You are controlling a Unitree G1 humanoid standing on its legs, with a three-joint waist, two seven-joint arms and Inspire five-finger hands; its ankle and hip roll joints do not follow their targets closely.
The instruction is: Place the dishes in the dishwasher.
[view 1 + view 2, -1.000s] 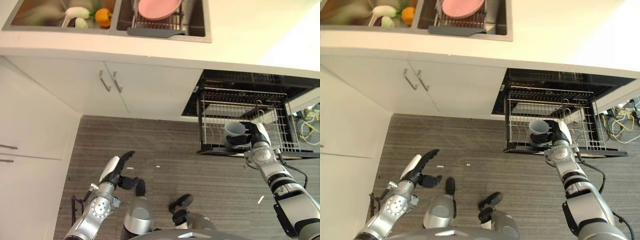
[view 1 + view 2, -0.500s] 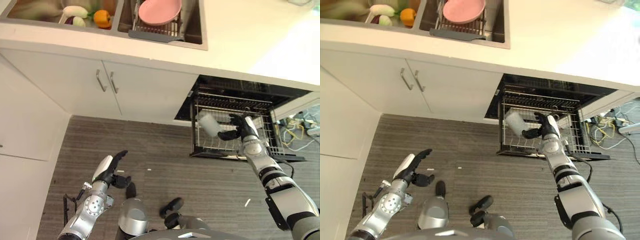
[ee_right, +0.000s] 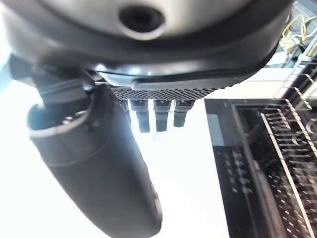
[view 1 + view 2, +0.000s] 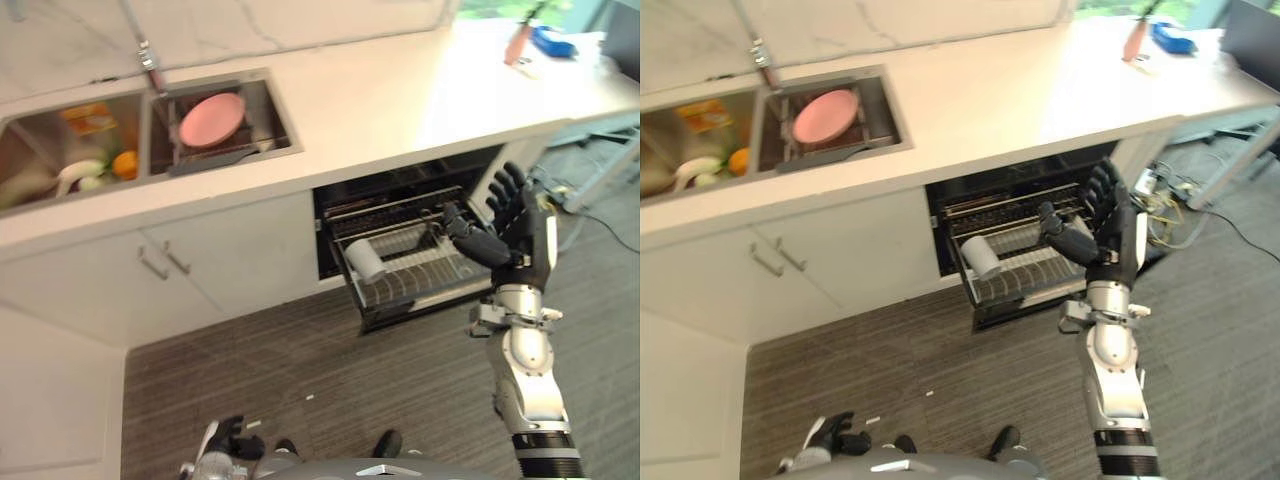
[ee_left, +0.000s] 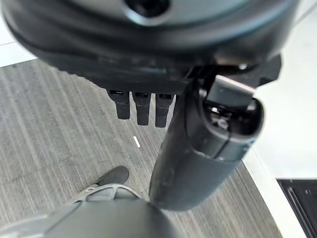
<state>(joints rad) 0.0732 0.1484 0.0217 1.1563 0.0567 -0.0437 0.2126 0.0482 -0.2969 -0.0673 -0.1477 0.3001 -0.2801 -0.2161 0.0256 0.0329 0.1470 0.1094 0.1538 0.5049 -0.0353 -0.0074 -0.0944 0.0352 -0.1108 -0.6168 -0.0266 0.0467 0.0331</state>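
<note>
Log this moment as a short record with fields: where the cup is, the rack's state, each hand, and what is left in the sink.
cup: grey cup lying on its side at the left end of the dishwasher rack
rack: pulled out of the open dishwasher
right hand: right hand raised over the rack's right end, fingers straight, holding nothing
left hand: left hand low over the floor, idle
sink: pink plate lying in the sink

My matt black plastic right hand (image 4: 517, 222) was raised, fingers straight. The pale grey smooth cup (image 4: 366, 259) lay in the silver wire-metal dishwasher rack (image 4: 415, 272). The glossy pink plate (image 4: 212, 119) sat in the brushed steel sink (image 4: 268, 125). The white countertop (image 4: 400, 100) looked polished; the grey wood-grain floor (image 4: 330, 370) matt.
</note>
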